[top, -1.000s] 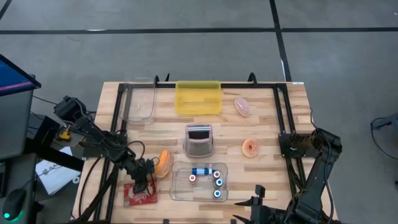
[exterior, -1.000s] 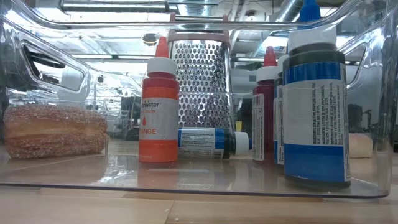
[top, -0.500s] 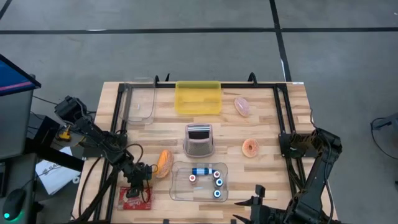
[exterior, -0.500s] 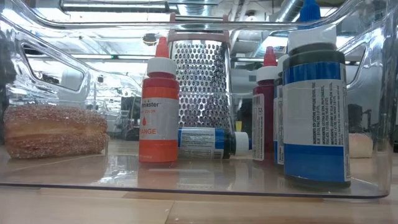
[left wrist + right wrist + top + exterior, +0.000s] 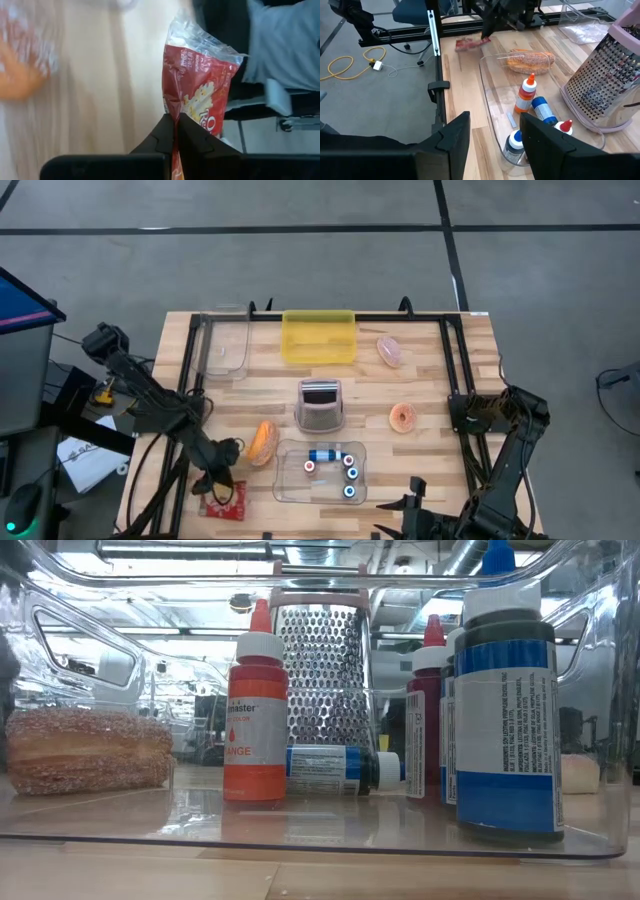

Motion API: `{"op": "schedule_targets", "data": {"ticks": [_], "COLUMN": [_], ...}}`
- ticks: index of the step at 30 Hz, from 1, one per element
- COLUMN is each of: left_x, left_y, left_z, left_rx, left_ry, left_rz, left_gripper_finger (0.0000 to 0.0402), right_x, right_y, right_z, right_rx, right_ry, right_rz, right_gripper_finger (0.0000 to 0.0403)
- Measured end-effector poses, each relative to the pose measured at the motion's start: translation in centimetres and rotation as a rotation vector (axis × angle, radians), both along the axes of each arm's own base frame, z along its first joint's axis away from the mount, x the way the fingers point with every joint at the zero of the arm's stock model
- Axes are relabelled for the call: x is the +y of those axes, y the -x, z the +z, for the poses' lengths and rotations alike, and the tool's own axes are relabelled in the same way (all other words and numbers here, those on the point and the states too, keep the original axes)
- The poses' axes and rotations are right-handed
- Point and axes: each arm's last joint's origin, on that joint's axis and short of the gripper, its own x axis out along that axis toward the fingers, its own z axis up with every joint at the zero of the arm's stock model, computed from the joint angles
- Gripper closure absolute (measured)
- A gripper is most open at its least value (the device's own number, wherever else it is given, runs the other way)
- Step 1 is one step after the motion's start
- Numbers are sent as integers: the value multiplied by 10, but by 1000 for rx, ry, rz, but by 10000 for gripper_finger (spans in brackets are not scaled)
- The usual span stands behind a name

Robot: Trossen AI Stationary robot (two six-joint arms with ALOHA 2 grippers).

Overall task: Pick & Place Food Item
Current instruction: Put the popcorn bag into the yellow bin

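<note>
One red snack bag (image 5: 200, 95) hung above the bench's (image 5: 420, 380) near left corner, its edge pinched in the closed jaws of the left gripper (image 5: 175, 131). The right gripper (image 5: 492, 145) waited at the near right edge, jaws parted and empty. Two doughnuts, one bread roll (image 5: 263, 442), one box grater (image 5: 320, 405), one yellow tray (image 5: 318, 337) and two clear bins were present. The nearer bin (image 5: 285, 490) held four upright bottles and one lying; the bag's print was partly cut off.
</note>
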Motion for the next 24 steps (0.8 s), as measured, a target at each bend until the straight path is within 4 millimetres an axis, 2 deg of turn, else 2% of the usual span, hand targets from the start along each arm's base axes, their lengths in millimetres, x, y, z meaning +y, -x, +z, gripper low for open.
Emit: {"op": "schedule_targets", "data": {"ticks": [8,19,24], "left_x": [14,45,68], "left_y": [4,-4,-13], "left_z": [32,90,119], "left_rx": [-312,-920,-1241], "left_ry": [-10,-86,-175], "left_rz": [36,275,458], "left_gripper_finger": [400,400,400], "right_x": [0,0,-1], "right_y": [0,0,0], "right_z": [0,0,0], "right_rx": [1,3,4], "right_ry": [3,14,37], "right_rz": [2,8,16], "right_gripper_finger": [239,239,239]}}
